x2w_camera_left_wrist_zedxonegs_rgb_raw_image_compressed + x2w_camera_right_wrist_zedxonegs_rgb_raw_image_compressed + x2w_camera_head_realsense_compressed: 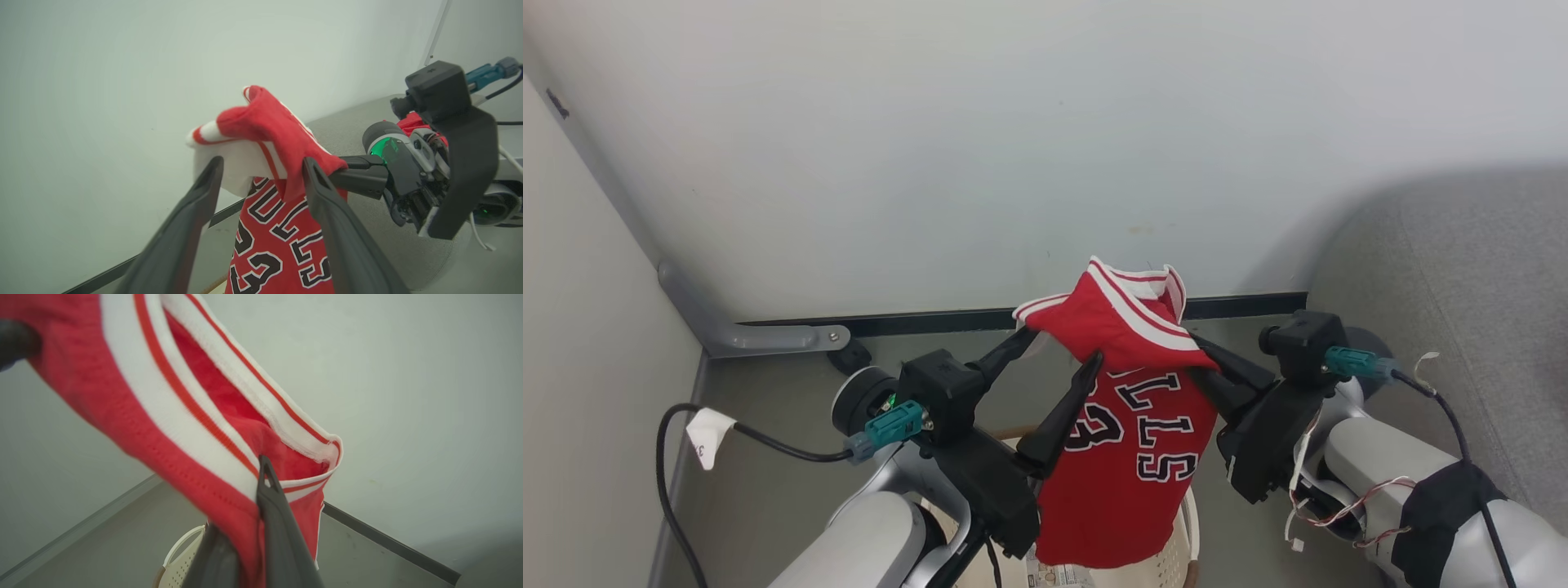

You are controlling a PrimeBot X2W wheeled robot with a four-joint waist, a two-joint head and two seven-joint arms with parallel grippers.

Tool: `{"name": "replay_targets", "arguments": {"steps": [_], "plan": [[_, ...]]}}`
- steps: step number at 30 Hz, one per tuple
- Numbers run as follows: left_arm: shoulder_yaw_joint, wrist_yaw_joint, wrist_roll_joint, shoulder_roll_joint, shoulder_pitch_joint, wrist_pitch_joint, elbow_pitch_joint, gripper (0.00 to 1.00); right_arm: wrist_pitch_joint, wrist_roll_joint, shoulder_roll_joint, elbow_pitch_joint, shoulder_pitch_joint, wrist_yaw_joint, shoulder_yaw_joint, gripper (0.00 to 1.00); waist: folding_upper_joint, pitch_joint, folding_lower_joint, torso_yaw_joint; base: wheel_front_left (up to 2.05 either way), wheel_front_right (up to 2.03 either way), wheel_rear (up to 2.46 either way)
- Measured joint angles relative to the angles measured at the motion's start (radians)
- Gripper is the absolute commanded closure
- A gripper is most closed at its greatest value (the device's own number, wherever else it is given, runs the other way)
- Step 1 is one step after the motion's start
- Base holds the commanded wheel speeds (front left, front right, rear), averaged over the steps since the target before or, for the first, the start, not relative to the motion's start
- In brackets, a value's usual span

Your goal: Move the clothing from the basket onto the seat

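One piece of clothing (1123, 425), a red jersey with white striped trim and black lettering, hangs in the air between the two grippers, its top bunched up and its body drooping down. Its lower hem hangs over the basket (1176, 555), whose cream perforated wall shows just beneath it on the floor (768, 425); whether they touch I cannot tell. The right gripper (1205, 351) has its fingers pressed together on the trimmed edge of the fabric. The left gripper (262, 163) stands with its fingers spread wide, the cloth draped across their tips. The grey seat (1462, 269) lies to the robot's right, apart from the jersey, and a pale wall (1013, 122) rises behind
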Motion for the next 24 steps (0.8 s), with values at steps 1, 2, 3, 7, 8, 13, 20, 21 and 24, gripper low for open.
{"name": "replay_targets", "arguments": {"steps": [1,2,3,7,8,13,20,21,24], "plan": [[0.000,0.000,0.000,0.005,0.010,0.001,-0.003,0.00,-0.005,0.005,-0.005,0.000,0.000,0.000,-0.008,1.00,0.0000,-0.001,0.0000,-0.005,0.00,0.00,0.00],[0.000,0.001,0.000,0.011,0.018,0.001,-0.006,0.00,-0.007,0.011,-0.011,0.000,0.000,0.000,-0.018,1.00,0.0001,-0.001,0.0000,-0.011,0.00,0.00,0.00],[0.000,0.001,0.000,0.016,0.025,0.001,-0.010,0.00,-0.007,0.019,-0.018,0.000,0.000,0.000,-0.028,1.00,0.0001,-0.001,0.0001,-0.017,0.00,0.00,0.00],[-0.003,0.007,0.001,0.032,0.052,0.000,-0.030,0.00,-0.007,0.034,-0.051,-0.004,0.005,0.000,-0.071,1.00,0.0000,-0.003,0.0000,-0.042,0.00,0.00,0.00],[-0.004,0.008,0.001,0.036,0.058,0.000,-0.034,0.00,-0.007,0.039,-0.062,-0.008,0.009,0.000,-0.084,1.00,0.0000,-0.003,0.0000,-0.050,0.00,0.00,0.00],[-0.006,0.009,0.006,0.055,0.071,0.000,-0.057,0.00,-0.007,0.050,-0.113,-0.046,0.040,-0.013,-0.141,1.00,0.0000,-0.001,0.0000,-0.087,0.00,0.00,0.00],[-0.018,0.008,0.027,0.068,0.071,-0.001,-0.080,0.00,-0.008,0.051,-0.179,-0.130,0.062,-0.046,-0.222,1.00,0.0000,0.008,0.0000,-0.141,0.00,0.00,0.00],[-0.018,0.008,0.028,0.072,0.071,-0.002,-0.083,0.00,-0.008,0.051,-0.187,-0.142,0.067,-0.048,-0.231,1.00,0.0000,0.009,0.0000,-0.149,0.00,0.00,0.00],[-0.023,-0.002,0.036,0.082,0.070,-0.002,-0.091,0.00,-0.008,0.051,-0.206,-0.187,0.079,-0.060,-0.263,1.00,0.0000,0.014,0.0000,-0.173,0.00,0.00,0.00]]}}
